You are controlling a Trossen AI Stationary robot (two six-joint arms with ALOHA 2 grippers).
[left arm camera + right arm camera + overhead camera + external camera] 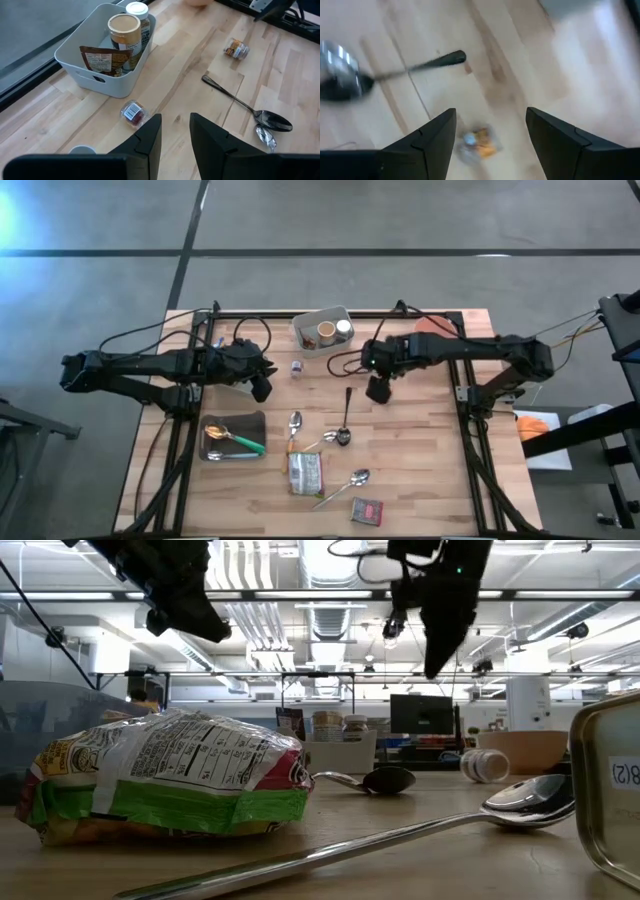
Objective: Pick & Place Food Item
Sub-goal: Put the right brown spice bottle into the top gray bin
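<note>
Two grippers are up over the wooden table (420, 470), and neither has anything in it. My left gripper (262, 387) hangs above the boards just left of the middle, its fingers (147, 137) only narrowly apart with bare wood showing in the gap. Ahead of it lies a small barcoded jar (133, 112) on its side. Beyond that sits the white bin (82, 75), which holds a tan-lidded jar (123, 29), a white-capped bottle (137, 9) and a brown packet (104, 61).

My right gripper (378, 390) hovers right of the middle, with the jaws spread wide and empty. Seen between those fingers (432, 137), a small clear jar with orange contents lies on the wood below, untouched. I cannot say exactly what it holds. A dark-handled spoon (395, 72) lies just past it.

Nearer the front edge, the green and yellow snack packet (305, 473) lies flat. A silver spoon (346, 484) is just beside it, and a small dark red tin (367, 511) sits close to the edge. Left of the snack packet is the plastic tray (250, 420), carrying a green-handled spoon (238, 440). Two more spoons (294, 423) lie between the tray and the dark spoon. Both of my arms reach in from the table's sides.
</note>
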